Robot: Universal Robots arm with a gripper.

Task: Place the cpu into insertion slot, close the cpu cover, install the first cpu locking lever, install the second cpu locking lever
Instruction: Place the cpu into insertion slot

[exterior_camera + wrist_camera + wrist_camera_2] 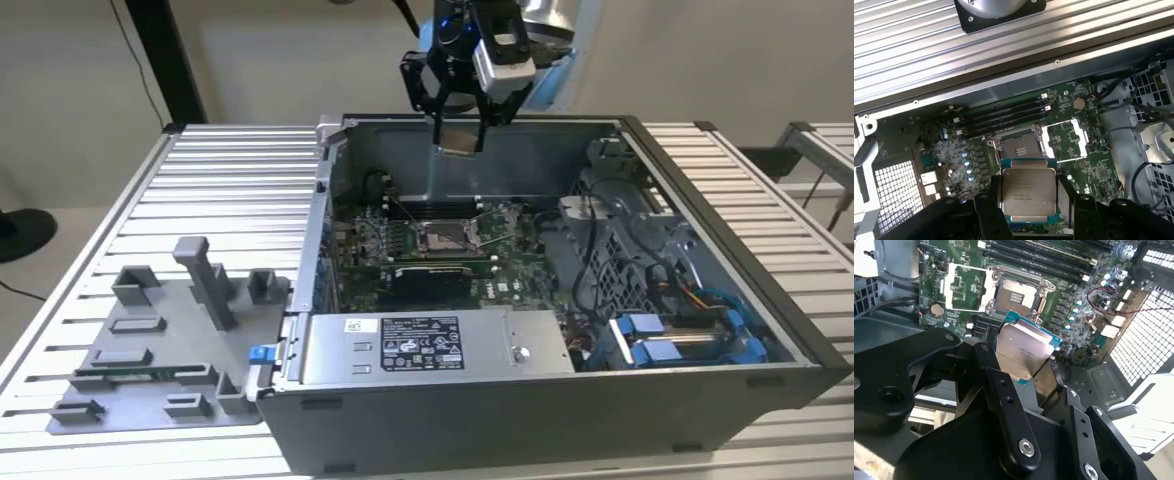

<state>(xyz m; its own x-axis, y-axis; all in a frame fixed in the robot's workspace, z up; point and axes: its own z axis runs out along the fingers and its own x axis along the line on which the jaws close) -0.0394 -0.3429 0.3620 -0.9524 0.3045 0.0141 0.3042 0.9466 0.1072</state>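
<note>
**A:** What is sitting closest to the lens in the first wrist view?

**B:** The gripper (1028, 202), with its black linkages crowding the foreground. Its two fingers are pressing in on opposite edges of the cpu (1028, 192), so it is clamping the chip between them. The chip's silvery top face is pointing toward that camera.

**A:** Where is the chip hanging relative to the board?

**B:** In the exterior view the gripper is hovering in the air over the far wall of the computer case (534, 420). That is at about twelve o'clock from the insertion slot (445, 236) and well apart from it. The chip is touching nothing but the fingers.

**A:** How is the slot looking?

**B:** It is lying bare, with its centre showing inside the silvery rim. The cpu cover (1066, 137) is standing swung open just beside the slot, over the green circuit board (1091, 172).

**A:** What else is lying around it?

**B:** In the exterior view a grey power unit (514, 335) with a label is sitting at six o'clock from the slot. Some blue plastic parts (674, 340) are showing at about four o'clock. Outside the case, at about eight o'clock from it, a grey fixture tray (140, 395) is resting on the slatted worktop (227, 170).
</note>
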